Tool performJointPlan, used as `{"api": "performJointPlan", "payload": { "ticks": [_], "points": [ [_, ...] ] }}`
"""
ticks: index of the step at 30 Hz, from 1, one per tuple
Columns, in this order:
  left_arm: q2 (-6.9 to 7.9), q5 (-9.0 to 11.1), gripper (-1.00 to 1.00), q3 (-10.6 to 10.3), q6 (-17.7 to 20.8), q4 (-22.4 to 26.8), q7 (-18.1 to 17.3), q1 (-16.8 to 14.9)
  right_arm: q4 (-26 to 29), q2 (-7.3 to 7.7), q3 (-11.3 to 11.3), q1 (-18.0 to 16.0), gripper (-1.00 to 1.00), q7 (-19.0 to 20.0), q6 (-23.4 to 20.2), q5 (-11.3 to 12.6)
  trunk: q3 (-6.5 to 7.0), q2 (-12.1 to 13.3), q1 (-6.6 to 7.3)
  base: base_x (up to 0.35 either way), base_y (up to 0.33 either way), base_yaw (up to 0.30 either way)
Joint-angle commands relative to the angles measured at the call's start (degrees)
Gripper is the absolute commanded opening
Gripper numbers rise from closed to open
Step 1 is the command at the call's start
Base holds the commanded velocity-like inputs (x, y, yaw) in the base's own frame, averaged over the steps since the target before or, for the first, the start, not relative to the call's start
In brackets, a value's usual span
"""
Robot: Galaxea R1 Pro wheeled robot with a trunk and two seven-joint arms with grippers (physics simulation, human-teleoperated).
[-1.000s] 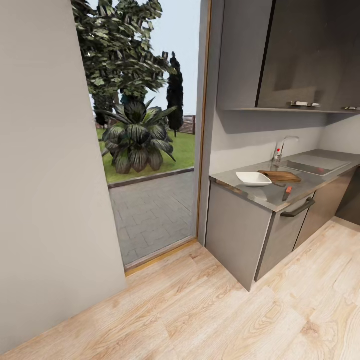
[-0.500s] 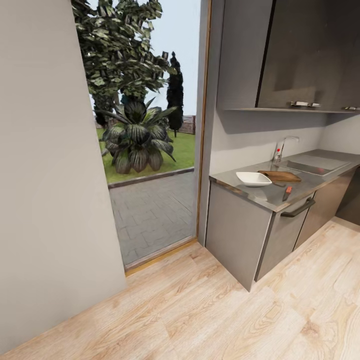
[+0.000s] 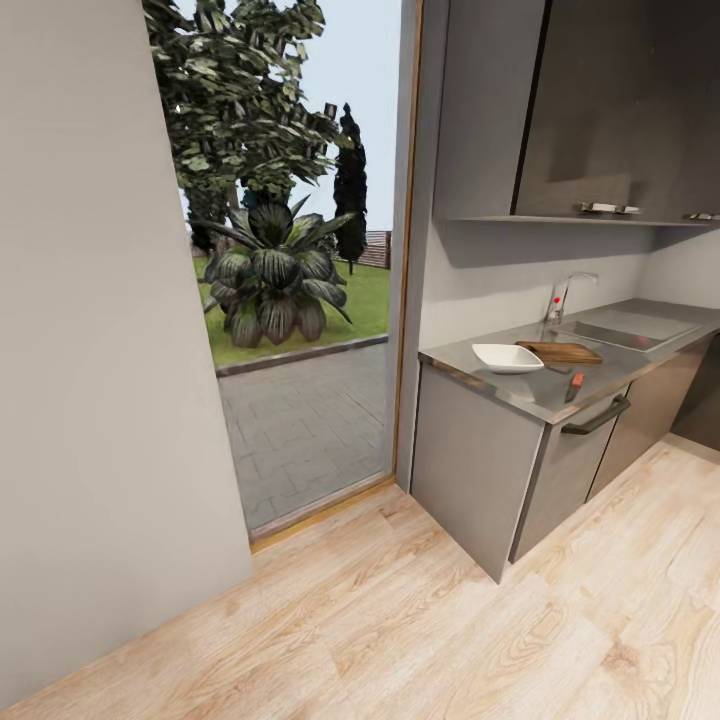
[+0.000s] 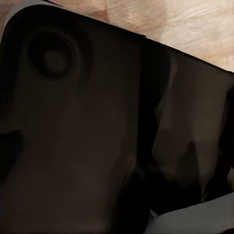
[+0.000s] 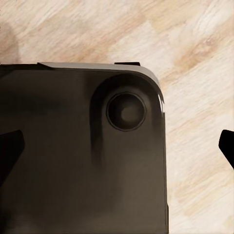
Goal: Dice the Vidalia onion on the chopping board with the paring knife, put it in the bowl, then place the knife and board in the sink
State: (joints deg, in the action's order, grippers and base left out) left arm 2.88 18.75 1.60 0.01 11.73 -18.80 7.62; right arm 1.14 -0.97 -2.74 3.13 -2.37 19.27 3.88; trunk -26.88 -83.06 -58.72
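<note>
In the head view the grey countertop stands at the right. On it lie the white bowl, the brown chopping board just behind it, and the paring knife with its red handle near the front edge. Farther along is the sink with its chrome faucet. The Vidalia onion is hidden from here. My right gripper shows dark fingertips far apart at the frame's edges, open and empty, over my dark body and the wood floor. My left gripper looks the same, open and empty.
A grey wall fills the left, and an open doorway looks onto a paved garden. Dark upper cabinets hang over the counter; grey cabinets with a bar handle stand below. Light wood floor stretches between me and the counter.
</note>
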Motion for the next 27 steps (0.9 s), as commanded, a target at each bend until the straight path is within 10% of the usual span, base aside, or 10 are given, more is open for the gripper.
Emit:
{"api": "performJointPlan", "payload": {
  "ticks": [1, 10, 18, 27],
  "points": [
    [0.04, -0.63, 1.00, 0.22, 0.06, 0.06, 0.19, 0.03, 0.09, -0.01, -0.26, 0.03, 1.00, -0.13, 0.07, 0.41, -0.03, -0.02, 0.00, 0.000, 0.000, 0.000],
    [0.84, -2.14, 1.00, 0.55, -0.78, 0.05, 7.13, 0.03, 0.01, 0.82, -0.30, 0.03, 1.00, 0.08, 0.05, 0.85, -0.03, -0.02, 0.00, 0.000, 0.000, 0.000],
    [0.82, -2.70, 1.00, 0.05, -4.98, -0.10, 7.40, 0.03, 0.00, 1.37, -0.40, 0.03, 1.00, -0.25, 0.19, 6.71, -0.03, -0.02, 0.00, 0.000, 0.000, 0.000],
    [0.83, -9.21, 1.00, 0.09, -0.80, 0.46, 7.15, 0.03, 0.00, 1.49, -1.03, 0.03, 1.00, -0.35, -0.44, 6.52, -0.03, -0.02, 0.00, 0.000, 0.000, 0.000]
  ]
}}
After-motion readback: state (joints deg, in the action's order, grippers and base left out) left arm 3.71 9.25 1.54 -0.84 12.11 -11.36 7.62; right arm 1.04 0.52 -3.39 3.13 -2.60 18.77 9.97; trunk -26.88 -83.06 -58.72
